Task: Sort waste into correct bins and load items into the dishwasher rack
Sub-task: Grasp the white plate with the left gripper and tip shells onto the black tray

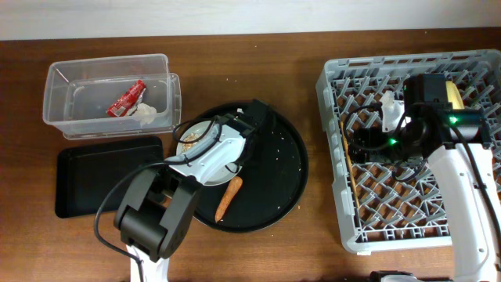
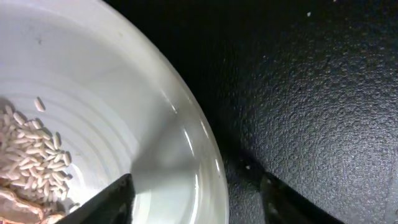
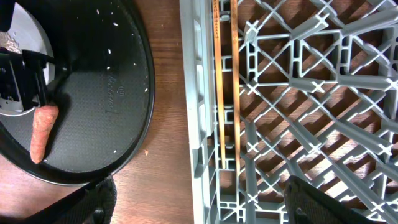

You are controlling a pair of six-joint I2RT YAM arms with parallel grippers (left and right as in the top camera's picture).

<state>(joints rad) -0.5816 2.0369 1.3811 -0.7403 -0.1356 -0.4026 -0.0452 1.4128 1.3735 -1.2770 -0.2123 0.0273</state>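
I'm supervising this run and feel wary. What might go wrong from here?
1. The jaws of the left gripper straddle the rim of the plate, which holds rice; a tilted lift may spill grains onto the round black tray.
2. The carrot lies close to the plate and might get knocked.
3. The chopsticks lie in the dishwasher rack by its wall; they may slip through the lattice.
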